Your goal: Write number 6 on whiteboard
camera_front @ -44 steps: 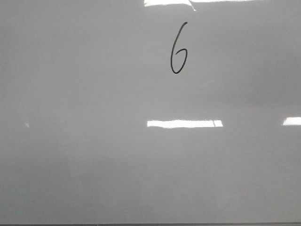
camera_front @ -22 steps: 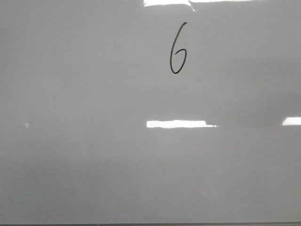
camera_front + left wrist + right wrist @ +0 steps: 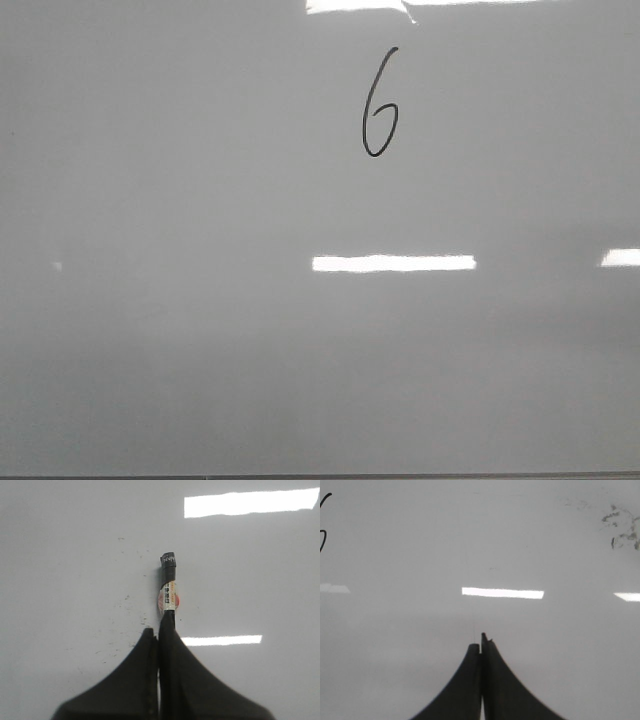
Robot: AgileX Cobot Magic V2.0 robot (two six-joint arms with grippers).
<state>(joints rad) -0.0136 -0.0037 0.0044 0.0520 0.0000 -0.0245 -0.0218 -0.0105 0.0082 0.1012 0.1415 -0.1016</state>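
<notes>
Front view: the whiteboard (image 3: 200, 330) fills nearly the whole frame, glossy grey-white, with a thin dark edge along the near side. The number 6 (image 3: 378, 103) is drawn in thin black line on the far part of the board, a little right of the middle, tall and narrow with a small open loop at its base. Bright white light glares (image 3: 393, 263) lie on the surface nearer than the digit, with another at the right edge and one at the far edge. Neither arm appears in this view.

In the left wrist view, the left end effector (image 3: 160, 635) has its dark fingers pressed together around a marker (image 3: 169, 587), which sticks out beyond the fingertips with a black cap-like end and a white label with red print. Small dark specks dot the board beside it. Whether the marker's end touches the board is hard to tell from this angle.

In the right wrist view, the right end effector (image 3: 481, 642) has its fingers pressed together with nothing between them, over bare board. Part of the black digit shows at the frame edge, and faint smudges (image 3: 622, 530) mark the board in the opposite corner.
</notes>
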